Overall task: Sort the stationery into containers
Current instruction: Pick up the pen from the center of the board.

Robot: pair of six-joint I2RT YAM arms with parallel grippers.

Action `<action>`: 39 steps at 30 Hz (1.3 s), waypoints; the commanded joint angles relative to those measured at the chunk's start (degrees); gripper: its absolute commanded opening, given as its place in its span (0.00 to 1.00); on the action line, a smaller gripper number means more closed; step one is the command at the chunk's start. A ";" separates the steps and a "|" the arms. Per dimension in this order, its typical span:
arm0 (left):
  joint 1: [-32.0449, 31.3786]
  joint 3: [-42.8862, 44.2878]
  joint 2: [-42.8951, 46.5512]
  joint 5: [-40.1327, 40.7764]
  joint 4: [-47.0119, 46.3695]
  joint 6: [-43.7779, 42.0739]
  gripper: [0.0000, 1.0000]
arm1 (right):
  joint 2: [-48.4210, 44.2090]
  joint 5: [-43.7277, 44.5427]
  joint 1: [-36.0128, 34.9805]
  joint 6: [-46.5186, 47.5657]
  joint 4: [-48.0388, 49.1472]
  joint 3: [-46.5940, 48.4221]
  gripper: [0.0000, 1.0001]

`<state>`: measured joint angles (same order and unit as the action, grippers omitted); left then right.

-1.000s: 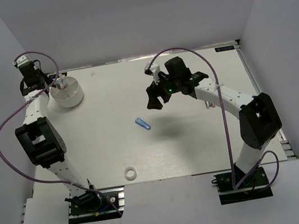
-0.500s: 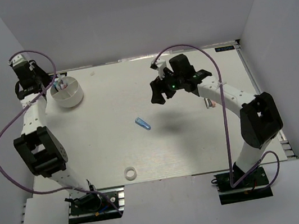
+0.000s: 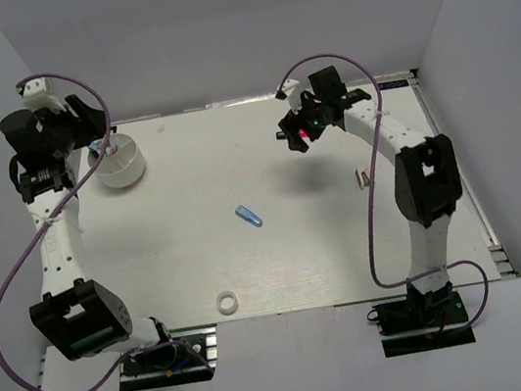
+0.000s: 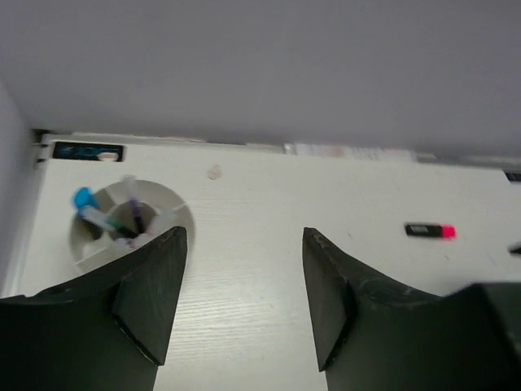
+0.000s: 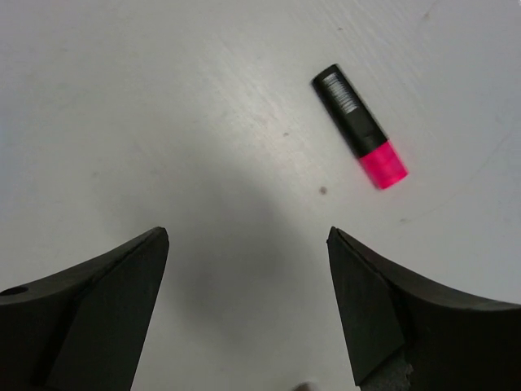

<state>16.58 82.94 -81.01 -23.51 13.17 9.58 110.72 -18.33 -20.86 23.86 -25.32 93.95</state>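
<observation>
The white tub (image 3: 119,162) stands at the back left and holds several pens and markers; in the left wrist view the tub (image 4: 175,213) shows a blue cap (image 4: 83,197) among them. My left gripper (image 3: 88,136) hangs open and empty above the tub's left side (image 4: 242,236). A black marker with a pink end (image 5: 360,126) lies on the table just ahead of my right gripper (image 5: 248,234), which is open, empty and above the table (image 3: 294,138). The same marker (image 4: 430,230) shows far to the right in the left wrist view. A blue tube (image 3: 249,216) lies mid-table. The white tape ring (image 3: 226,303) sits near the front edge.
A small item (image 3: 363,178) lies beside the right arm's forearm. Purple cables (image 3: 2,256) loop off both arms. White walls close in the back and both sides of the table (image 3: 202,264).
My left gripper rose over the tub and is still opening. My right gripper moved toward the back right, staying open.
</observation>
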 commanded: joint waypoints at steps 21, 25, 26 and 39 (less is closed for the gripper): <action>-0.49 -4.89 -0.29 -20.17 3.44 -0.53 0.70 | 30.34 -4.61 6.27 13.76 2.38 29.18 0.89; -0.49 -4.71 -0.02 -19.74 4.14 -1.14 0.70 | 31.75 -5.67 6.27 13.67 2.82 29.71 0.83; -0.49 -4.80 0.15 -19.47 4.49 -1.32 0.70 | 32.02 -5.67 6.36 13.59 3.00 29.71 0.81; -0.49 -4.01 -0.64 -19.64 7.13 -2.47 0.70 | 32.37 -8.13 5.66 21.31 -9.73 29.27 0.37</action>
<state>16.05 78.24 -82.11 -42.44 19.35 7.92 143.00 -24.62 -14.76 41.32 -28.10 121.71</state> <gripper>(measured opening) 0.700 0.391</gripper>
